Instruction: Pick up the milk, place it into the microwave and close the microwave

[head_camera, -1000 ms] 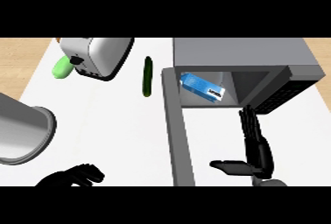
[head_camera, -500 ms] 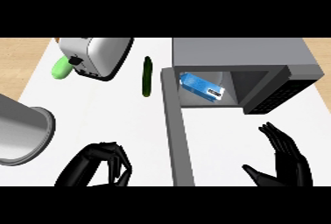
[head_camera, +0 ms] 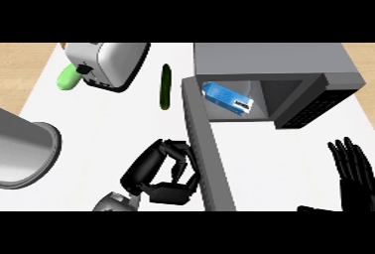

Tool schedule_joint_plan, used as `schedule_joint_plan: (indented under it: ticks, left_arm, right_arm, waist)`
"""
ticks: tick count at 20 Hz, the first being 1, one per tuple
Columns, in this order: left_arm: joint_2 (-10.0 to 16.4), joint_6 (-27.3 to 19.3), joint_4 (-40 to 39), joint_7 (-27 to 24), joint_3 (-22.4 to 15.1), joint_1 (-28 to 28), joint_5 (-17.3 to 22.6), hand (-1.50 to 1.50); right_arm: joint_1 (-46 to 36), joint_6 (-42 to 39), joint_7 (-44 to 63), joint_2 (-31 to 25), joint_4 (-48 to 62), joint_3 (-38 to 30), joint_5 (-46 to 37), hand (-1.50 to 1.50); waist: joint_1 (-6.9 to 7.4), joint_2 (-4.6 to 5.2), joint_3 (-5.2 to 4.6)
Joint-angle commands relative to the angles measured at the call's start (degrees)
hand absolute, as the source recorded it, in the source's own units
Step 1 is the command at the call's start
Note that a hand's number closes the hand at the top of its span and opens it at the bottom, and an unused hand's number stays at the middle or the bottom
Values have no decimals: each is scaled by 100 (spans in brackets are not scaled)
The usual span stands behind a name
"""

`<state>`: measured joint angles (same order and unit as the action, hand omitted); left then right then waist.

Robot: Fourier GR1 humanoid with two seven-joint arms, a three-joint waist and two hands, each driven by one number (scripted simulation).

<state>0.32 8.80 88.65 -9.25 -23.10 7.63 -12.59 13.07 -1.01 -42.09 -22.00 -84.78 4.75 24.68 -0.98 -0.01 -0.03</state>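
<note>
**Milk inside the open microwave, door ajar, left hand curled at the door**

The milk (head_camera: 228, 98), a blue carton, lies tilted inside the microwave (head_camera: 271, 59), at about 1 o'clock from the middle of the view. No hand touches it. The microwave sits at the 1 o'clock corner of the white bench (head_camera: 110, 129), and its cavity is open to view. Its door (head_camera: 205, 149) stands open, running as a long grey slab from the cavity's left side down toward 6 o'clock.

The left hand (head_camera: 157, 173) is at 7 o'clock, just left of the door's outer face. Its fingers (head_camera: 174, 149) are curled in toward the palm and have hold of nothing. The knuckles lie right beside the door, but I cannot tell whether they touch it.

The right hand (head_camera: 359, 191) shows at 4 o'clock by the right edge, well apart from the door and below the microwave's control panel. Its fingers (head_camera: 350, 156) are straight, point up toward 12 o'clock and hold nothing.

A toaster (head_camera: 110, 62) stands at 11 o'clock, with a small green thing (head_camera: 68, 78) touching its left side. A cucumber (head_camera: 165, 87) lies lengthwise at 12 o'clock, between the toaster and the door's hinge end. A grey pot (head_camera: 22, 149) sits at 9 o'clock, partly cut off by the left edge.
</note>
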Motion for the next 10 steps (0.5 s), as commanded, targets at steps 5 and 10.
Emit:
schedule_joint_plan:
  ticks: [5, 10]
  left_arm:
    - [-31, -1399, -1626, 317, -1447, 1385, 305, 150]
    - [-31, -2068, -2675, 405, -2255, 2011, 1075, 150]
  right_arm:
    - [6, -185, 543, -369, -839, -388, 271, -150]
    - [-88, -404, 707, -425, -1130, -314, 358, -150]
  waist:
    - [-86, 16, -3]
    - [-214, 45, -6]
